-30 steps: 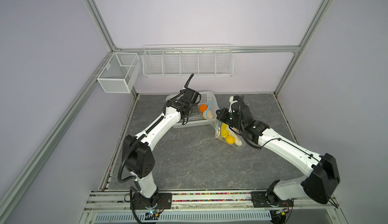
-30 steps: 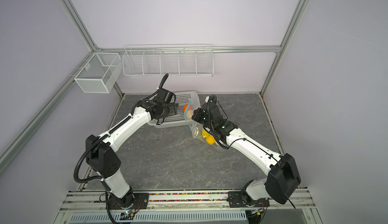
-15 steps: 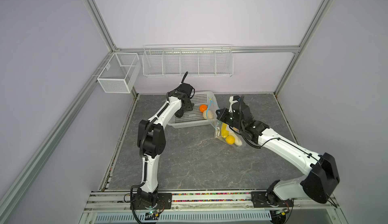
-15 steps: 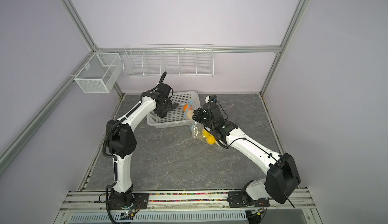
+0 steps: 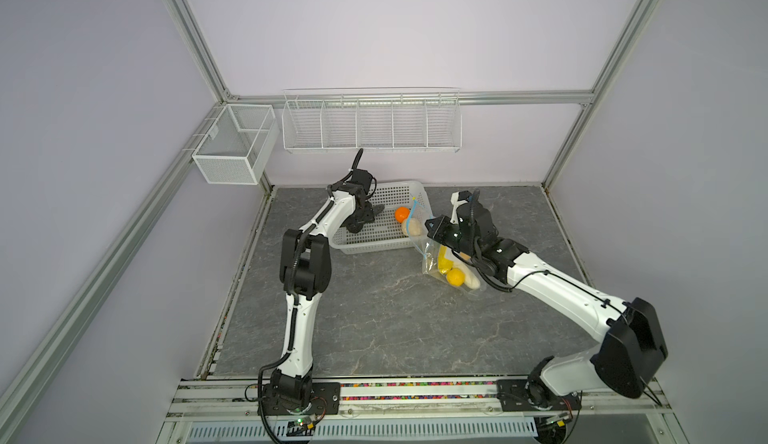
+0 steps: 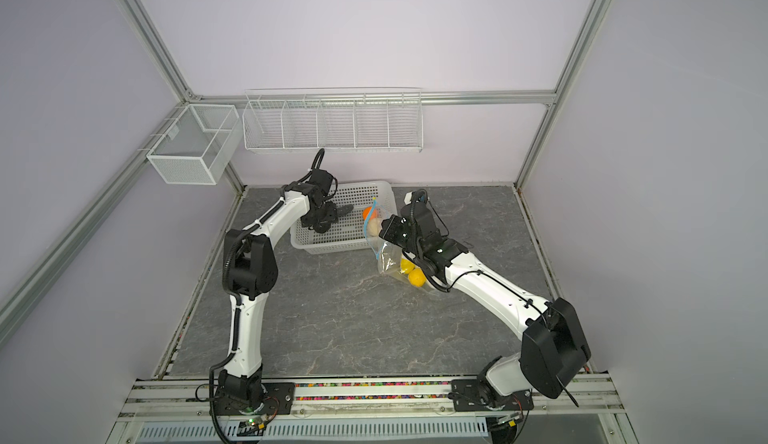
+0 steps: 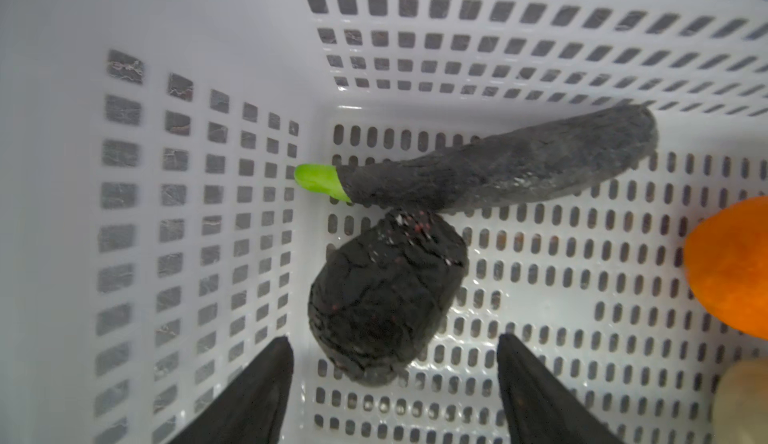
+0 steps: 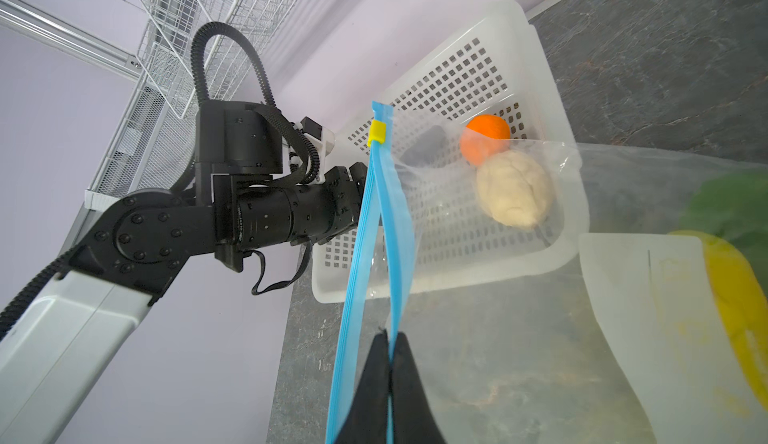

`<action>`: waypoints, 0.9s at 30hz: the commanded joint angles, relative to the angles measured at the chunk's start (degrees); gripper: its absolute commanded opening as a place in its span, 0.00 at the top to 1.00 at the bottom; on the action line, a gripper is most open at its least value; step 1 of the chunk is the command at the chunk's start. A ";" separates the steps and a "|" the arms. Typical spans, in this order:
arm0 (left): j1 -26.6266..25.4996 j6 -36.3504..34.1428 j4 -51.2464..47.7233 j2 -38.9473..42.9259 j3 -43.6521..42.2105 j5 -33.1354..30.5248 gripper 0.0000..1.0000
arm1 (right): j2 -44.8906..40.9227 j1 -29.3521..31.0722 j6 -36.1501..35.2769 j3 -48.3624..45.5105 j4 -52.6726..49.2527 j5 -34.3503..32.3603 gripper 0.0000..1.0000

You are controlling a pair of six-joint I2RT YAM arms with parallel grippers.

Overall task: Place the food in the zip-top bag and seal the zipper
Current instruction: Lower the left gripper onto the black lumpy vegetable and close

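Swinging its elbow upright since a second earlier, my left arm had brought the left end effector (image 7: 392, 338), jaws apart, over the squat black toy piece (image 7: 386, 292) at the left end of the white basket (image 7: 582, 67), while the right end effector (image 8: 390, 333) stayed clamped on the zipper (image 8: 397, 221) of the zip-top bag (image 8: 498, 358).

The left gripper (image 6: 334, 215) reaches down into the white basket (image 6: 332, 248) at the far side of the table. An orange ball (image 6: 368, 213) and a beige piece (image 6: 374, 226) sit at its right end. Just beside it, the right gripper (image 6: 381, 241) is at the top of the clear bag (image 6: 388, 259) with yellow food (image 6: 416, 278) inside.
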State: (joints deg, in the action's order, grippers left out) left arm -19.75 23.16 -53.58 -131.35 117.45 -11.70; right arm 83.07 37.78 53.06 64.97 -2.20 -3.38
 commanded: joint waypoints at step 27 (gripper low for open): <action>1.01 1.04 -2.07 -8.19 8.10 4.61 0.32 | 2.20 -0.31 0.03 0.28 1.39 1.43 0.94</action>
State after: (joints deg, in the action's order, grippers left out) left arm -18.81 22.85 -54.83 -142.15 127.68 -8.67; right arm 84.42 37.47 53.10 64.97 -1.43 -2.59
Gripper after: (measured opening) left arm 0.682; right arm 0.063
